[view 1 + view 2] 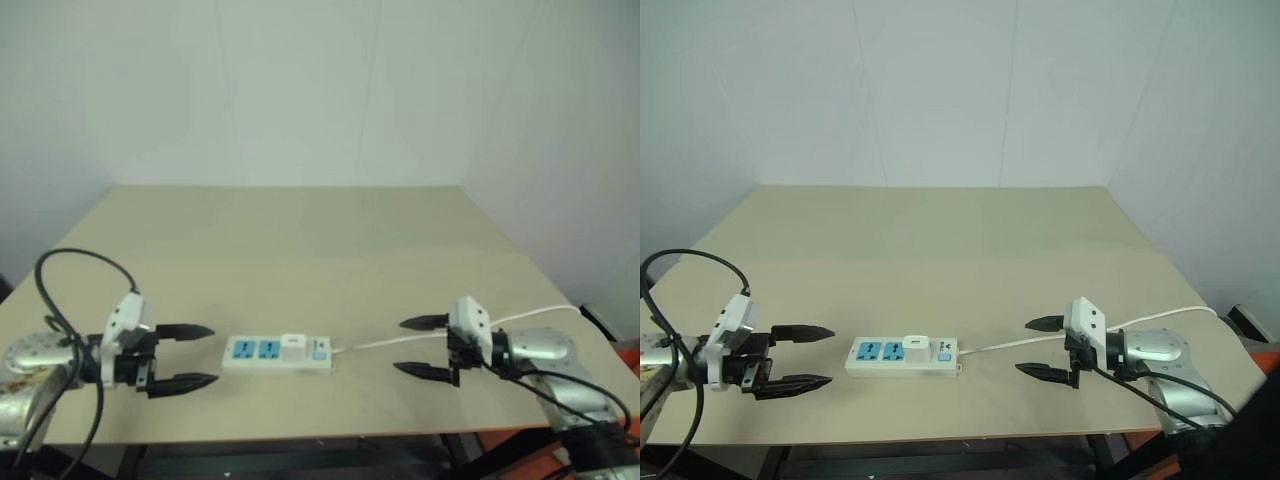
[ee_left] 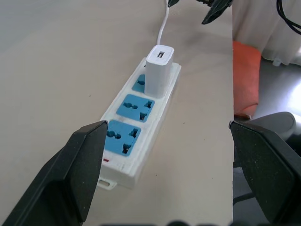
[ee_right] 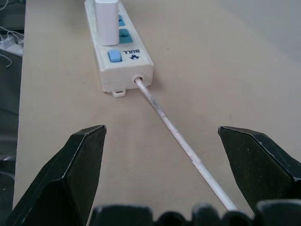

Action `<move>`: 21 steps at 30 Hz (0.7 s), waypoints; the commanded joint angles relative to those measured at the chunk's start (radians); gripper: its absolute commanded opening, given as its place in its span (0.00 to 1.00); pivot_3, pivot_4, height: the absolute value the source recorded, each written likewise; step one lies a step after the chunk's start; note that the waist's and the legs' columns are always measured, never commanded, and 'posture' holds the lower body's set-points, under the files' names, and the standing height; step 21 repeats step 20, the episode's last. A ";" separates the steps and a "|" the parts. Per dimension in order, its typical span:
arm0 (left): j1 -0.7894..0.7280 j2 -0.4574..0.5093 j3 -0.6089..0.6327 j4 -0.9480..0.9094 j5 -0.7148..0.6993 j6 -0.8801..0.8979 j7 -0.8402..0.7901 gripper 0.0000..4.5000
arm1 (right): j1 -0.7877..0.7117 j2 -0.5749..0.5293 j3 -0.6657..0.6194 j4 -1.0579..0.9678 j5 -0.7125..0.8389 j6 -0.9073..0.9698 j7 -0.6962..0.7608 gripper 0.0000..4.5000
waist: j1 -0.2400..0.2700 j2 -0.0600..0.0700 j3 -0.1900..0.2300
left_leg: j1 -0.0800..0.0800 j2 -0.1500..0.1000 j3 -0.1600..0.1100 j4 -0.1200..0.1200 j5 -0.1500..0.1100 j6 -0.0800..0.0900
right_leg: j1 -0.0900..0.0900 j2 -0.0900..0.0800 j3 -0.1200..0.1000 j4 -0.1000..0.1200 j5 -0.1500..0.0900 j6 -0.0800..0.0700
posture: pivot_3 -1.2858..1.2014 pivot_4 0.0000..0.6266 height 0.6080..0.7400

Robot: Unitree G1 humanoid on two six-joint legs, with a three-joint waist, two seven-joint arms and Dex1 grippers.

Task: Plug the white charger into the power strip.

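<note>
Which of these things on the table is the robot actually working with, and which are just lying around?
Part of the job:
- charger, standing upright in the strip's socket
- power strip with its cord
- left claw and right claw, both open, one off each end of the strip

Just there:
- table
- orange object beyond the table's edge

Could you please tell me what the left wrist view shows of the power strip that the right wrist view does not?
Left wrist view alone: the two free blue sockets from above, the slot in the white charger's top, and the right gripper's fingertips beyond the strip.

Right wrist view alone: the power strip's end face where the white cord comes out, the blue switch and the printed brand mark.

Both: the charger standing upright in the strip on the tan table, framed by that arm's own open black fingers.
</note>
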 commanded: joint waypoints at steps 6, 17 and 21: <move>0.010 0.014 0.029 -0.060 -0.038 0.017 0.027 1.00 | -0.020 -0.008 -0.017 -0.008 0.022 -0.001 -0.013 0.99 | 0.000 0.000 0.000 | 0.000 0.000 0.000 0.000 0.000 0.000 | 0.000 0.000 0.000 -0.001 0.000 0.000 | 0.52 0.24 1.00; -0.004 0.016 0.017 -0.051 -0.040 0.024 0.015 1.00 | -0.038 -0.002 -0.004 0.005 0.019 -0.006 -0.011 0.99 | 0.000 0.000 0.000 | 0.000 0.000 0.001 0.000 0.000 0.000 | 0.000 0.000 0.000 0.000 0.000 0.000 | 0.52 0.24 1.00; -0.009 0.017 0.016 -0.051 -0.039 0.022 0.012 1.00 | -0.041 0.009 0.004 0.007 0.020 -0.011 -0.011 0.99 | 0.000 0.000 0.000 | 0.000 0.000 0.000 0.000 0.000 0.000 | 0.000 0.000 0.000 0.000 0.000 0.000 | 0.52 0.24 1.00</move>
